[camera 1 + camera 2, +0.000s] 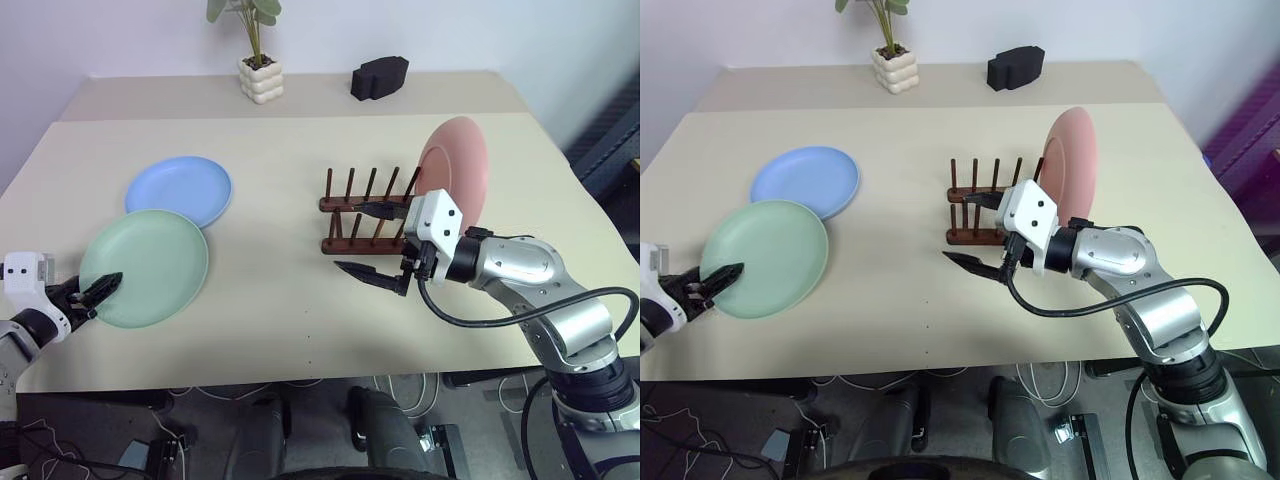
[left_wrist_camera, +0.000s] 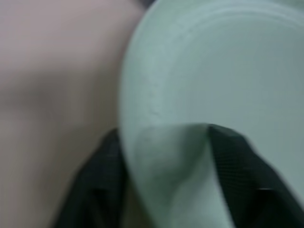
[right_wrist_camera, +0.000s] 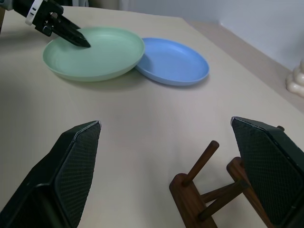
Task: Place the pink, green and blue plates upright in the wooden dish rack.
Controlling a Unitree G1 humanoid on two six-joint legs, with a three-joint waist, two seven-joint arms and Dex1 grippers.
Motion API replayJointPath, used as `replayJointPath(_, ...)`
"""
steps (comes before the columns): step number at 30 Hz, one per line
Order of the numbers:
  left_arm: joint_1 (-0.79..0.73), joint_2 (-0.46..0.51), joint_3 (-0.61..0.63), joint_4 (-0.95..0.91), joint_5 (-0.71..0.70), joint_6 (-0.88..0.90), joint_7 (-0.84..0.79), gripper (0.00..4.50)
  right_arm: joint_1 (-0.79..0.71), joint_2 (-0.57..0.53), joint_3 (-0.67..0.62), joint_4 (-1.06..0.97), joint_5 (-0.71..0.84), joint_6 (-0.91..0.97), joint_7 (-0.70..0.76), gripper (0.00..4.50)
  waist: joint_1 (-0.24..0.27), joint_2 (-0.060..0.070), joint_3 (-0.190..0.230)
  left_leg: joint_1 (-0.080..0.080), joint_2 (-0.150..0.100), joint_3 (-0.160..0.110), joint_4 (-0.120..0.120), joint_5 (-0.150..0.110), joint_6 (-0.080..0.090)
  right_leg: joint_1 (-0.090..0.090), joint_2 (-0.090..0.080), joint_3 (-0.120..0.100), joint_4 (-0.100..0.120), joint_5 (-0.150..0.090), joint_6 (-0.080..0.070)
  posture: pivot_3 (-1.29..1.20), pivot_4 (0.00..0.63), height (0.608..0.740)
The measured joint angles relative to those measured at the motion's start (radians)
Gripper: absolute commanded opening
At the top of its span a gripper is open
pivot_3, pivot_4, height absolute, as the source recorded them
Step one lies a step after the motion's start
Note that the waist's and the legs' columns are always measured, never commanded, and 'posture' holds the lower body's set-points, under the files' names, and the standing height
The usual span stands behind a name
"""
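The pink plate (image 1: pixel 455 170) stands upright at the right end of the wooden dish rack (image 1: pixel 365 215). The blue plate (image 1: pixel 180 190) lies flat at the left of the table. The green plate (image 1: pixel 150 265) lies in front of it, its far rim overlapping the blue one. My left gripper (image 1: pixel 105 288) is closing on the green plate's near-left rim, one finger on top (image 2: pixel 237 161) and one underneath. My right gripper (image 1: pixel 350 238) hangs open just in front of the rack, holding nothing and pointing left towards the two flat plates (image 3: pixel 123 52).
A black blocky object (image 1: pixel 380 77) and a small potted plant (image 1: pixel 260 78) stand at the back of the table (image 1: pixel 290 330). The table's front edge runs well in front of both grippers. Bare tabletop lies between the green plate and the rack.
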Motion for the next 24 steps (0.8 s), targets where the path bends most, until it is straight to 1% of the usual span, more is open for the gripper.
replayJointPath(2,-0.003,0.0,0.006,0.04,-0.005,-0.027,-0.012,0.08,0.005,0.0,0.0,-0.002,0.0,0.001,-0.001,4.5,0.0,0.0,0.0,0.0,0.0,0.0,0.0,0.0,0.0,0.0,0.0,0.0,0.0,0.0,0.0,0.0,0.15,0.74)
replayJointPath(3,-0.01,-0.001,0.011,0.045,-0.017,-0.039,-0.023,0.03,0.005,0.0,0.0,-0.002,0.0,0.002,-0.002,4.5,0.001,0.0,0.0,0.0,0.0,0.0,0.0,0.0,0.0,0.0,0.0,0.0,0.0,0.0,0.0,0.0,0.15,0.74)
replayJointPath(5,-0.013,-0.002,0.014,0.054,-0.026,-0.055,-0.029,0.03,0.006,0.0,0.0,-0.014,0.0,0.002,-0.002,4.5,0.001,0.001,-0.001,0.001,0.0,0.0,0.0,0.0,0.0,0.0,-0.001,0.0,0.0,0.0,0.0,0.0,0.15,0.74)
replayJointPath(9,-0.017,-0.061,0.059,0.058,-0.089,-0.077,-0.033,0.03,0.011,-0.003,-0.002,-0.019,0.0,0.004,0.004,4.5,0.0,0.001,-0.001,0.001,0.0,0.0,0.0,0.0,0.0,0.0,0.0,0.0,0.0,0.0,0.0,0.0,0.15,0.74)
replayJointPath(13,-0.024,-0.072,0.069,0.004,-0.138,-0.064,-0.026,0.03,0.011,-0.011,-0.001,-0.019,-0.013,0.004,0.016,4.5,0.004,0.0,-0.001,0.0,0.0,0.0,0.001,0.0,0.0,0.001,0.0,0.0,0.0,0.0,0.0,0.0,0.15,0.74)
replayJointPath(15,-0.084,-0.072,0.069,-0.048,-0.159,-0.061,-0.002,0.03,0.007,-0.022,0.001,-0.019,-0.04,-0.001,0.021,4.5,0.012,-0.001,-0.001,-0.001,0.0,-0.001,0.002,0.0,0.0,0.0,0.0,-0.001,0.0,0.0,-0.001,0.0,0.15,0.74)
replayJointPath(18,-0.216,-0.07,0.049,-0.114,-0.166,-0.07,0.063,0.03,-0.029,-0.02,0.023,-0.019,-0.074,-0.011,0.02,4.5,0.019,-0.001,-0.001,-0.001,-0.002,-0.001,0.003,0.001,-0.001,0.001,0.0,-0.001,0.0,0.001,-0.001,0.0,0.15,0.74)
replayJointPath(21,-0.359,-0.075,-0.029,-0.174,-0.121,-0.1,0.148,0.03,-0.087,-0.011,0.052,-0.016,-0.127,-0.028,0.008,4.5,0.022,-0.001,-0.001,-0.001,-0.004,0.0,0.002,0.001,-0.001,0.001,0.0,-0.001,0.0,0.002,0.0,0.0,0.15,0.74)
replayJointPath(24,-0.474,-0.108,-0.126,-0.214,-0.085,-0.109,0.209,0.03,-0.166,0.006,0.134,0.045,-0.282,-0.078,-0.05,4.5,0.019,-0.001,-0.001,-0.001,-0.004,0.0,0.002,0.001,-0.001,0.001,0.001,-0.001,0.0,0.003,0.003,0.0,0.15,0.74)
